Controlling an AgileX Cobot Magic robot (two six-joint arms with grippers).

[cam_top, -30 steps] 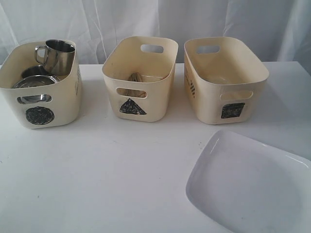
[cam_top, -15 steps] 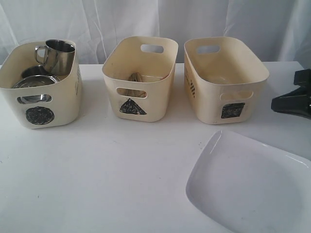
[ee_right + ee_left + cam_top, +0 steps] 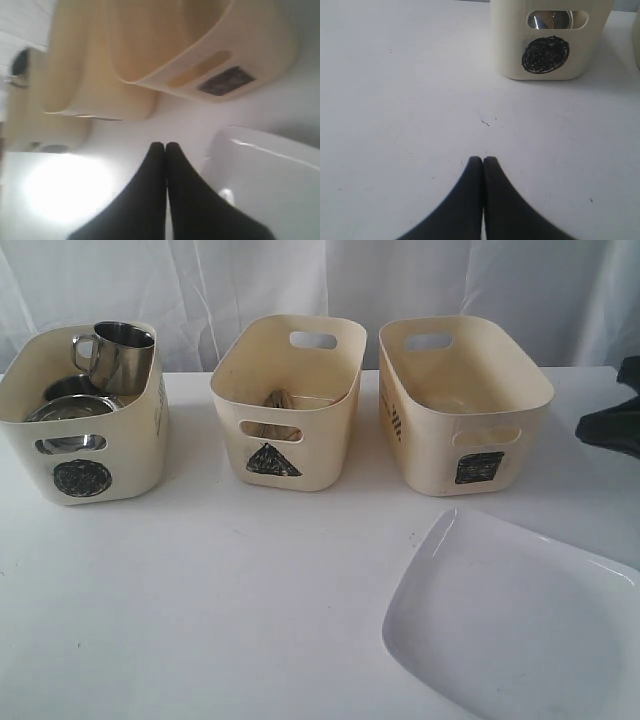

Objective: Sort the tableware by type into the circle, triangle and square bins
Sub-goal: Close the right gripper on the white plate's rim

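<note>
**Table** (image 3: pixel 220 600): white, flat top; carries every item below.

**Plate** (image 3: pixel 520 630): large, white, rounded-square, with a raised rim. It lies flat at the near right of the table and is cut off by the picture's edge. It is nearer than the square bin and apart from it.

**Bins**: three alike cream tubs with handle cut-outs, in a row along the far side of the table, none touching.
- Circle bin (image 3: pixel 130 455): left.
- Triangle bin (image 3: pixel 320 440): middle.
- Square bin (image 3: pixel 430 455): right. What it holds cannot be made out.

**Mug** (image 3: pixel 120 355): shiny steel, upright, handle to the left. It sits high in the circle bin, its mouth above the rim.

**Steel ware** (image 3: pixel 72 405): round rims lower in the circle bin, also glimpsed through the front cut-out. Their kind is not clear.

**Utensils** (image 3: pixel 275 400): slender pieces lying in the triangle bin, too hidden to tell apart.

**Right end effector** (image 3: pixel 161 146): fingers pressed together, holding nothing. It is a dark blur at the right edge of the exterior view, right of the square bin. Its tips point at the table just beside the plate's rim.

**Left end effector** (image 3: pixel 483 160): fingers closed tip to tip, empty, over bare table, facing the circle bin.
</note>
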